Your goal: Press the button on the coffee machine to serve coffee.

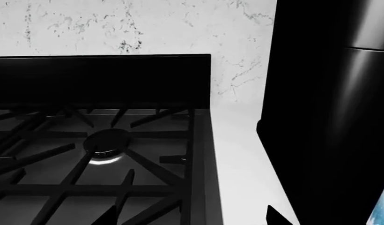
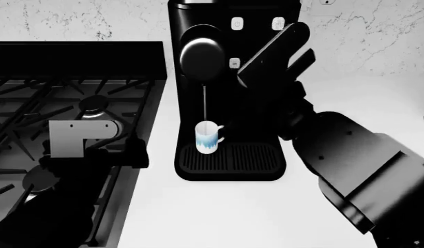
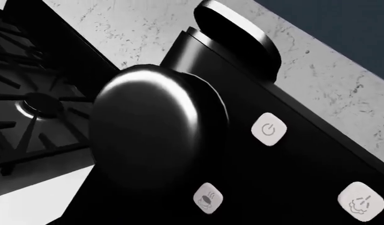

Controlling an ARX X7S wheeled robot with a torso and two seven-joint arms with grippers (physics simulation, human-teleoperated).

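The coffee machine (image 2: 232,103) stands on the white counter, tall and black, with its round brew head (image 2: 201,59) and white buttons (image 2: 238,22). A thin dark stream of coffee (image 2: 206,103) runs from the brew head into a white-and-blue mug (image 2: 208,137) on the ribbed drip tray (image 2: 246,157). My right gripper (image 2: 267,54) is up against the machine's front beside the buttons; its fingers merge with the black panel. The right wrist view shows the brew head (image 3: 158,122) and the cup button (image 3: 209,198) close up. My left gripper (image 1: 192,220) is open and empty over the stove's edge.
A black gas stove (image 2: 60,103) with grates and burners (image 1: 107,143) fills the left, its raised back panel (image 1: 101,77) against the marble wall. White counter (image 2: 219,217) lies in front of the machine and to its right. The machine's side (image 1: 329,117) is close to my left gripper.
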